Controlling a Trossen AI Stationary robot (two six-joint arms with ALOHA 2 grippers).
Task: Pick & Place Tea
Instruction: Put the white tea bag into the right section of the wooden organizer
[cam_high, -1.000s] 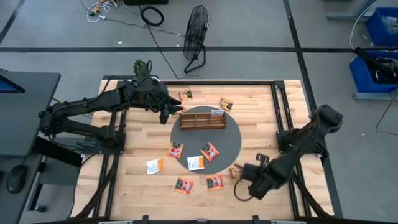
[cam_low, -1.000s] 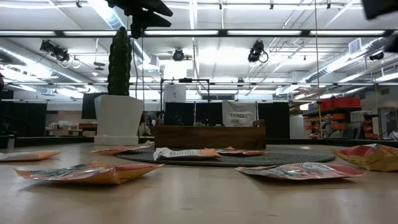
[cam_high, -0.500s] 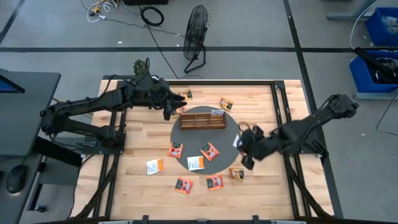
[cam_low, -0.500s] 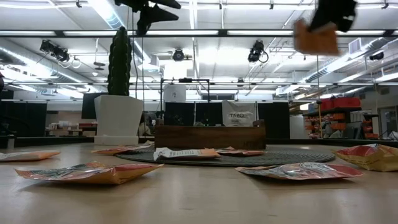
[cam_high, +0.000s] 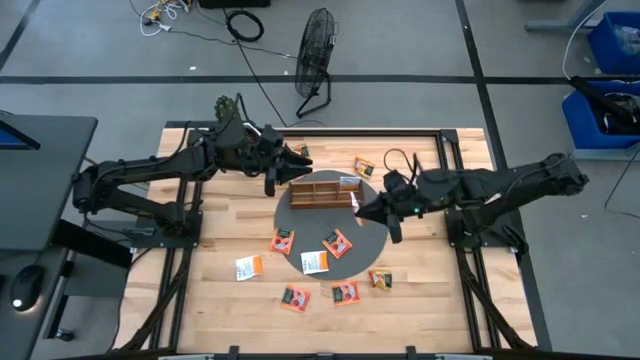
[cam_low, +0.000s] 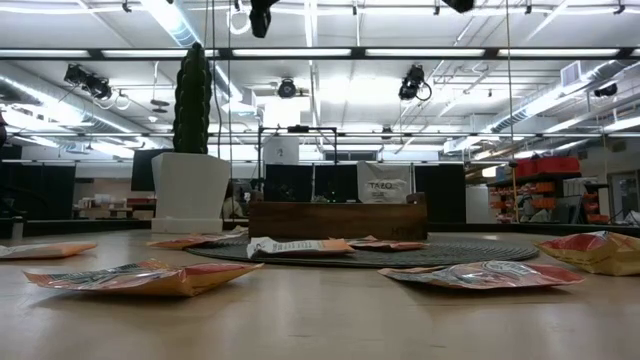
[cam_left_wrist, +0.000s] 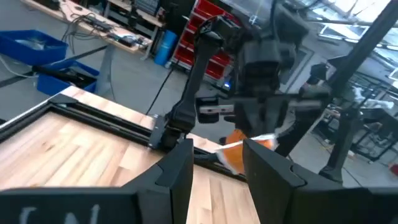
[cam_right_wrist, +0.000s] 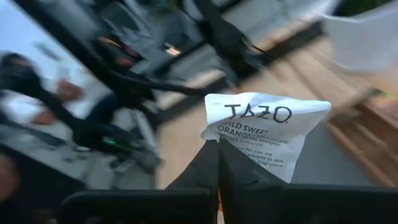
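Right gripper (cam_right_wrist: 217, 163) clamped on 1 tea sachet (cam_right_wrist: 267, 134), held by its edge just right of the tray (cam_high: 326, 191). Light, floppy paper; likely slips. Left gripper (cam_high: 297, 157) parted, empty, at the tray's far left.

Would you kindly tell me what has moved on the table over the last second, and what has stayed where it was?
The right gripper, shut on a sachet, swung from the table's near right corner up to the tray's right end. The left gripper edged slightly right behind the tray. The tray, the mat and the loose sachets stayed put.
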